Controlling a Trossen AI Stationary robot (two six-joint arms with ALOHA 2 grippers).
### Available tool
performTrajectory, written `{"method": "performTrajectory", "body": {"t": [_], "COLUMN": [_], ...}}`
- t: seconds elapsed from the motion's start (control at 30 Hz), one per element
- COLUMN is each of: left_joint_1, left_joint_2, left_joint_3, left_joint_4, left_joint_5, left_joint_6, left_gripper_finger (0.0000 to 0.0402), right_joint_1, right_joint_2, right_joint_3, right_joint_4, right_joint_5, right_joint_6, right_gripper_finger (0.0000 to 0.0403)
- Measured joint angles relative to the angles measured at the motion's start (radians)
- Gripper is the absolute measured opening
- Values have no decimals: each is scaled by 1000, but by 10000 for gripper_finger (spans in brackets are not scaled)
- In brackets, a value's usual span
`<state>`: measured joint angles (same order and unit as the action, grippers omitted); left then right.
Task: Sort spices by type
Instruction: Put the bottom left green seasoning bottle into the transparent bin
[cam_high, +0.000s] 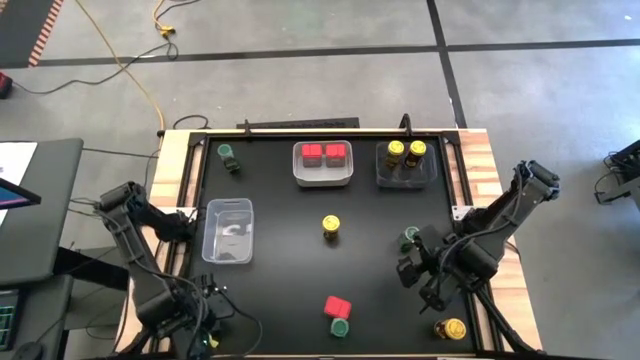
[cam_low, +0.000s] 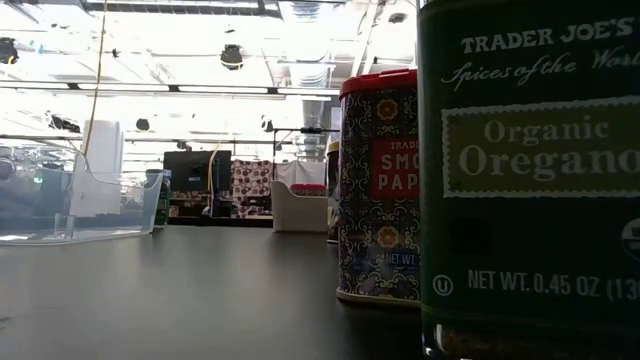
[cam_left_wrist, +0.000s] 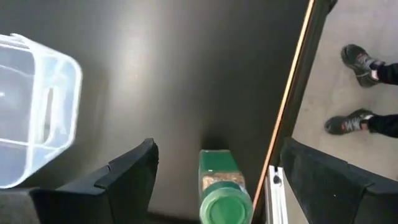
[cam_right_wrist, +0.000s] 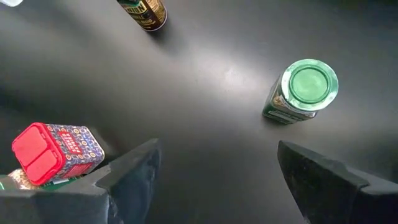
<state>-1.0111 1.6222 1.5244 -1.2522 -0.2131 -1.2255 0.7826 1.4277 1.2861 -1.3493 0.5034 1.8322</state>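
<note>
Blown-out ceiling lights behind, soft glare on table (cam_right_wrist: 211, 74), near jar (cam_low: 530, 180) blurred

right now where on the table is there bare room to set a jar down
The widest bare patch lies between the empty clear tray and the lone yellow-lidded jar, running down toward the front edge. Another lies between that jar and the right gripper. It is crowded at the back trays and around the red box and green-lidded jar.

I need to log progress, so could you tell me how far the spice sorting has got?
Done: two red boxes share one tray and two yellow-lidded jars another. In hand: nothing; the right tool hovers open beside a green-lidded jar. Left: the third tray is empty, with seven containers loose.
</note>
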Motion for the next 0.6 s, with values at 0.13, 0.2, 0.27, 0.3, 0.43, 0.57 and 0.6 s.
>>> {"method": "performTrajectory", "body": {"t": [0.13,0.2,0.27,0.3,0.43,0.57,0.6], "left_joint_1": [-8,-15,-24,-28,-43,-58,-64], "left_joint_2": [-1,-1,-1,-1,-1,-1,-1], "left_joint_3": [-72,-110,-141,-153,-191,-210,-218], "left_joint_4": [81,111,119,117,140,197,205], "left_joint_5": [25,55,63,69,92,137,138], "left_joint_6": [34,49,40,29,21,54,56], "left_gripper_finger": [324,324,324,324,324,324,324], "right_joint_1": [0,0,0,0,0,0,0], "right_joint_2": [0,0,0,0,0,0,0], "right_joint_3": [0,0,0,0,0,0,0], "right_joint_4": [0,0,0,1,4,8,9], "right_joint_5": [0,0,0,0,0,0,0], "right_joint_6": [0,0,0,0,0,1,1], "right_gripper_finger": [350,350,350,350,350,350,350]}}
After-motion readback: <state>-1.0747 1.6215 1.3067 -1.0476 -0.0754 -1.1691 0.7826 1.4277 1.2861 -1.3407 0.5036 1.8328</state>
